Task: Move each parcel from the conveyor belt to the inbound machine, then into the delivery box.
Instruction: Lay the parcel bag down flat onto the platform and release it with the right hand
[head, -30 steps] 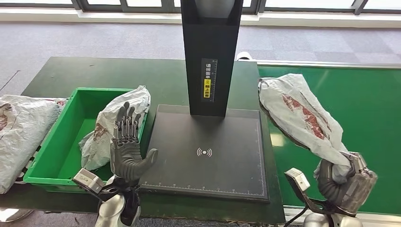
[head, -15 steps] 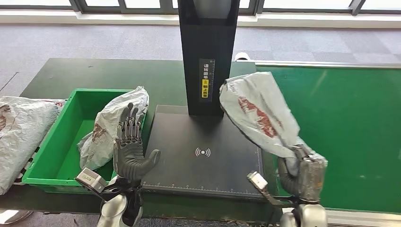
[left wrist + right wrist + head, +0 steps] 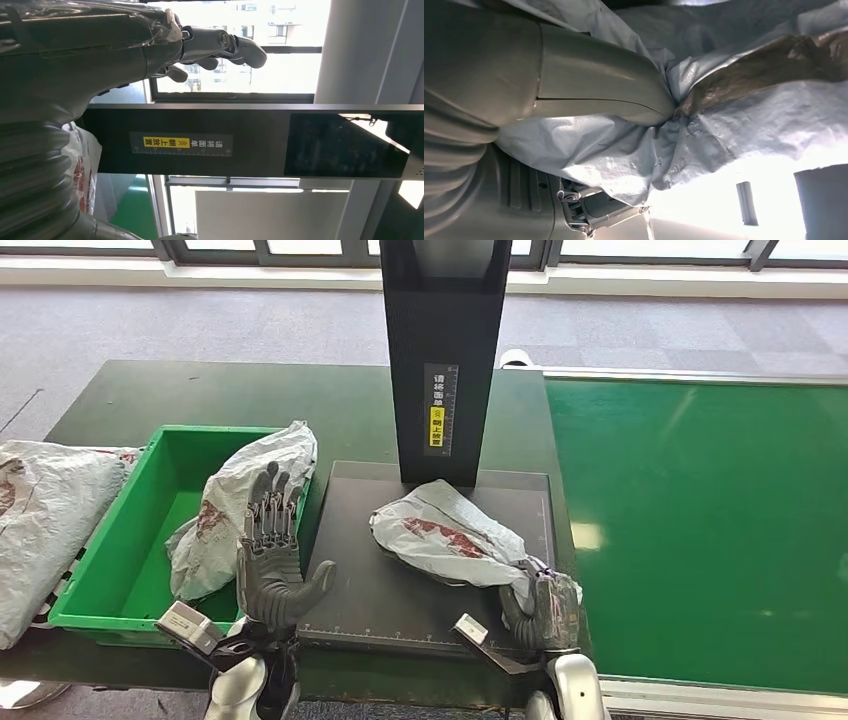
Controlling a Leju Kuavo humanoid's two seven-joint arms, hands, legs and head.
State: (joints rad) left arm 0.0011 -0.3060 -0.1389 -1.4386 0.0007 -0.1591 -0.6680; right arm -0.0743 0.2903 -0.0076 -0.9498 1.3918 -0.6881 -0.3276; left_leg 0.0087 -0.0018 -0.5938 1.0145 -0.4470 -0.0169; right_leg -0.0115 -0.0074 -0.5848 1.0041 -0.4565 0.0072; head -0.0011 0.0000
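Note:
A grey parcel bag with red print point(image 3: 445, 535) lies on the black platform of the inbound machine point(image 3: 360, 585), in front of its black column point(image 3: 442, 350). My right hand point(image 3: 543, 610) grips the bag's near right end at the platform's front right corner. The right wrist view shows the thumb point(image 3: 599, 85) pressed into the crumpled grey plastic point(image 3: 734, 120). My left hand point(image 3: 272, 560) stands upright and open, fingers spread, at the platform's left edge, holding nothing. Behind it a second grey parcel point(image 3: 240, 500) leans in the green delivery box point(image 3: 120, 570).
The green conveyor belt point(image 3: 700, 520) stretches along the right with no parcel on it. Another grey bag point(image 3: 40, 520) lies on the table left of the green box. The left wrist view shows the machine's column with its yellow label point(image 3: 167, 142) and windows beyond.
My right hand has carried the parcel left and down from above the belt's edge onto the machine's platform, where it now lies. The left hand has stayed in place.

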